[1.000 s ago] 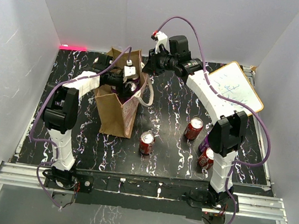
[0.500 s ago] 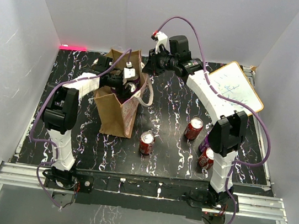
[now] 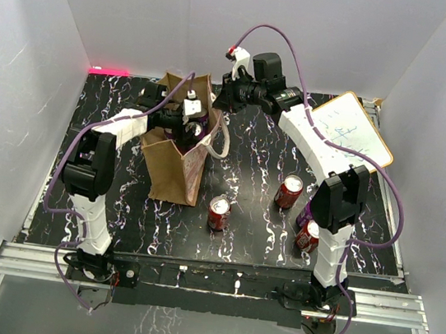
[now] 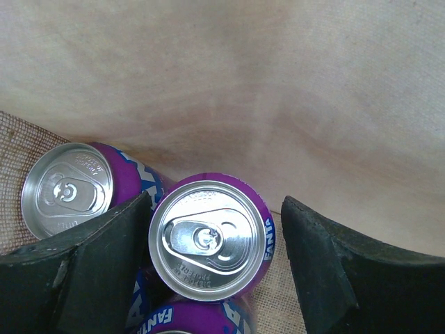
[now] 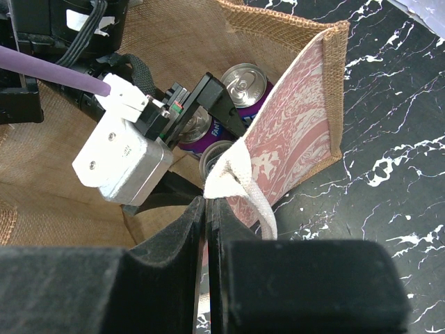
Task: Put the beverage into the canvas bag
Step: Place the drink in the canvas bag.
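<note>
Plain white walls (image 3: 21,64) box the scene in on three sides. A short red light strip (image 3: 108,70) glows where the left wall meets the back left corner of the table (image 3: 258,151). The table top is black with white marble veining, and a bare aluminium rail (image 3: 215,282) runs along its near edge.

The canvas bag (image 3: 174,168) stands upright on the left half of the table, mouth open. The left gripper (image 4: 215,203) reaches down inside it. Its jaws are spread either side of the beverage (image 4: 207,240), a purple Fanta can standing upright on the bag's floor, and a gap shows at the right finger, so the can is released. Two more purple cans (image 4: 66,191) stand just beside it inside the bag.

At the bag's right rim the right gripper (image 5: 206,205) is clamped on the cream handle (image 5: 233,182).

Further right, three red cans stand on the table: one (image 3: 218,213) near the bag's front corner, one (image 3: 288,191) mid-table and one (image 3: 307,235) against the right arm's base. A whiteboard (image 3: 348,135) lies at the back right corner.
</note>
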{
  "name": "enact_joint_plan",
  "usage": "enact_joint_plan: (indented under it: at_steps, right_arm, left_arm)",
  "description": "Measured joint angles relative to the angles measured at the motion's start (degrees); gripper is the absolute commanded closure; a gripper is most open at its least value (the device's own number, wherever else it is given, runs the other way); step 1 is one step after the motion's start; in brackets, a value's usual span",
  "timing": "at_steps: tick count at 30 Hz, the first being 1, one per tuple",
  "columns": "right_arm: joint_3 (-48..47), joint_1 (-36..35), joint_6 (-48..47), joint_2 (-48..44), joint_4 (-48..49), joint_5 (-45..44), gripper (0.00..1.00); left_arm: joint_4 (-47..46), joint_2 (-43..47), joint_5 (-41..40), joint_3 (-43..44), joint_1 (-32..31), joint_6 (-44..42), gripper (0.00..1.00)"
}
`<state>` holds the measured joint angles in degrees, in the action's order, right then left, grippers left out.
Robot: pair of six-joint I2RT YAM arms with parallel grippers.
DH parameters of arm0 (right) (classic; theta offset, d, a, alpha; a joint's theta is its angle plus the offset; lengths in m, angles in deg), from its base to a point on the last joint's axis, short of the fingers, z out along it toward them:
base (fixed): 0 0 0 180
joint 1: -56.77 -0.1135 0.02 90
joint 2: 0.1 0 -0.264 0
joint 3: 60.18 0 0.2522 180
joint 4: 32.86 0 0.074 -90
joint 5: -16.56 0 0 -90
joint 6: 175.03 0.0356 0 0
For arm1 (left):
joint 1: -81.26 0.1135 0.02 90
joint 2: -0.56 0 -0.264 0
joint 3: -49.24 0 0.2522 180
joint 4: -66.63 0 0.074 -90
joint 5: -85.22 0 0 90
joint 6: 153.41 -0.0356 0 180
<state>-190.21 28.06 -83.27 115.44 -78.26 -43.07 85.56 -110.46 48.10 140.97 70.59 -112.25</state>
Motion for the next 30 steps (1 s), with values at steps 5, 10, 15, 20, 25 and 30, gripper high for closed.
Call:
enact_joint_plan:
  at_steps: [5, 10, 15, 20, 25, 30]
  right_arm:
    - [0.00, 0.11, -0.15, 0.00, 0.02, 0.20, 0.92]
    - [0.00, 0.24, -0.17, 0.04, 0.02, 0.44, 0.92]
    - [0.00, 0.24, -0.17, 0.11, 0.11, 0.72, 0.92]
    - [0.00, 0.26, -0.17, 0.11, 0.11, 0.90, 0.92]
    - [0.00, 0.28, -0.17, 0.11, 0.11, 1.03, 0.92]
    - [0.02, 0.28, -0.17, 0.11, 0.15, 1.07, 0.91]
  left_arm:
    - [-0.22, 0.13, 0.00, -0.04, 0.00, 0.00, 0.24]
    - [-0.22, 0.26, -0.02, -0.09, 0.00, 0.02, 0.22]
    - [0.04, 1.14, 0.09, -0.07, 0.00, -0.07, 0.20]
    - [0.26, 2.89, -0.02, -0.07, 0.13, -0.20, 0.19]
    - [0.31, 4.39, -0.13, -0.07, 0.33, -0.20, 0.17]
    - [0.46, 5.16, -0.50, -0.07, 0.39, 0.07, 0.16]
